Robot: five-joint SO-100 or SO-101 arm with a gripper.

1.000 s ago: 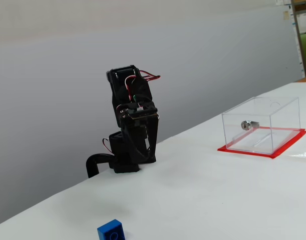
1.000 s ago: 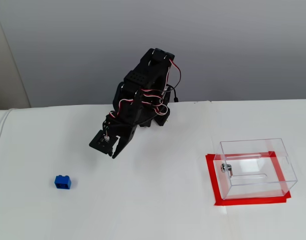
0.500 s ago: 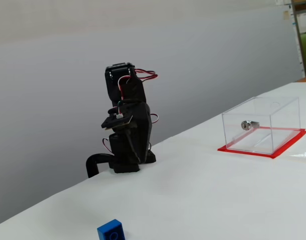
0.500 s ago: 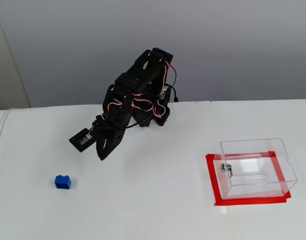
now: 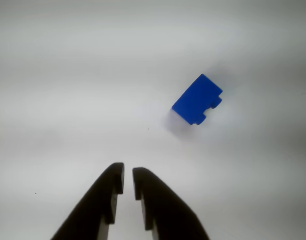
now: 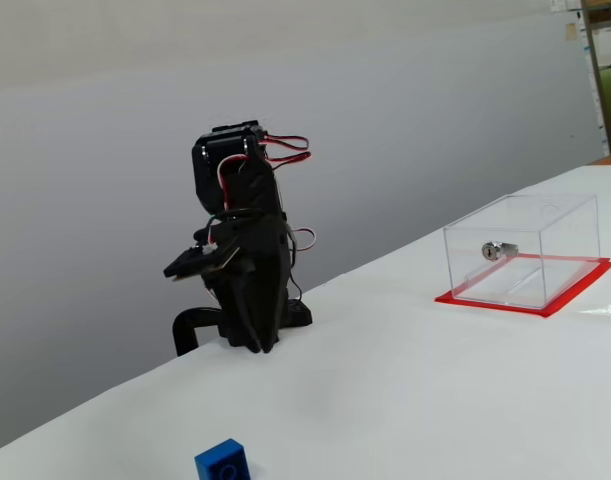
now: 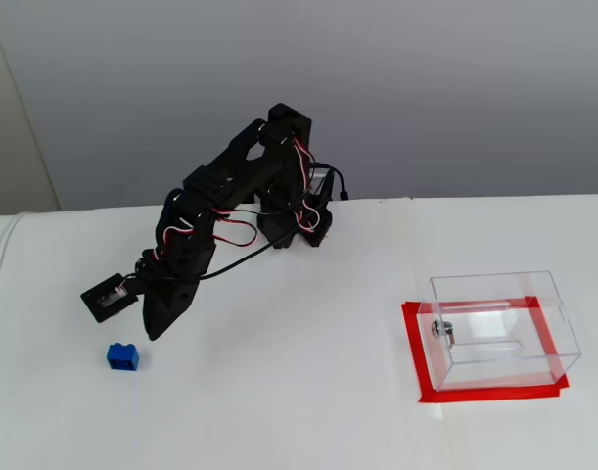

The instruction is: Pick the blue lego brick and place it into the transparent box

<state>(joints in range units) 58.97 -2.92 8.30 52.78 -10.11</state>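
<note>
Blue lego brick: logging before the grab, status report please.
Gripper nearly shut, empty, short of the brick. Blue lego brick on the table, untouched. Transparent box empty. Nothing in the way.

White table (image 7: pixel 308 392) with three things on it

The blue lego brick (image 7: pixel 122 356) lies far left; the transparent box (image 7: pixel 499 328) on its red base stands right; the arm's base (image 7: pixel 294 230) sits at the back edge.

No readable text or labels anywhere
</note>
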